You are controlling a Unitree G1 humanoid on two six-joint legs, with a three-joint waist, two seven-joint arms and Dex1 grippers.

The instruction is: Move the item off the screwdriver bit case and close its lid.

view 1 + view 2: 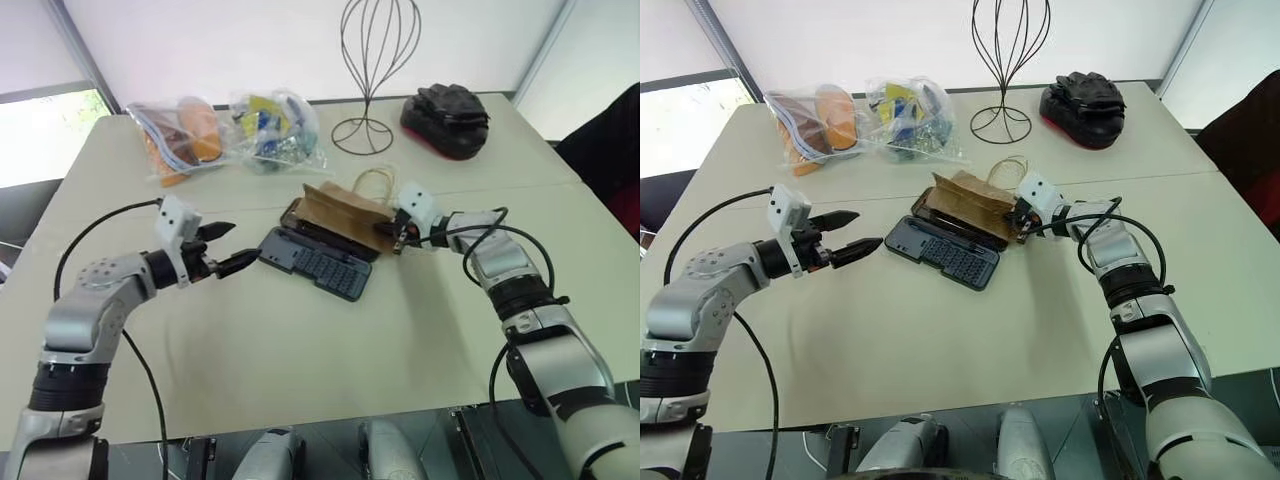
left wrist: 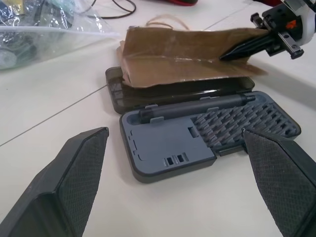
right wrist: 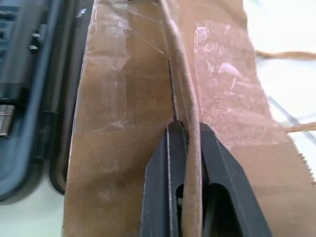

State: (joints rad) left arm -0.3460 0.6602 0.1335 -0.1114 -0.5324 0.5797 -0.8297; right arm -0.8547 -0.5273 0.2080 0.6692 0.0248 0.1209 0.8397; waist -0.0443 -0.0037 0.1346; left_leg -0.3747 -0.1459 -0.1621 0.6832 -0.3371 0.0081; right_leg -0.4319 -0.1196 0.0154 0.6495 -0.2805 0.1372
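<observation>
Kraft paper bag (image 1: 345, 212): 1 small flat brown bag, creased along its length, upper fold raised into a ridge, pale twine loop handles (image 1: 375, 180) trailing toward the far edge of the table (image 1: 300, 330). Lies across the open lid, near the middle of the table, covering most of that panel; about as long as the case.

Screwdriver bit case (image 1: 318, 262): 1 flat rectangular dark grey-blue tray, open, lying flat near the table's middle. 1 half a plain moulded panel with small slots, the other half rows of small bits; a long dark driver handle sits along the hinge side.

Lid (image 2: 116, 91): 1 smoky brown translucent panel, folded back flat on the table on the far side of the tray, joined to it along 1 long edge; 1 end and a strip near the hinge show from under the bag.

Right gripper (image 3: 186, 148): 2 black fingers clenched on the raised fold at the bag's right end.

Left gripper (image 1: 228, 248): 2 black fingers spread apart, grasping nothing, held above the table just beside the case's left end, apart from it.

Other stock, far edge of the table: 2 clear plastic bags (image 1: 225, 130) of colourful items toward the far left corner; 1 wire stand (image 1: 372, 75) at mid-edge; 1 black pouch (image 1: 446, 120) toward the far right corner.
</observation>
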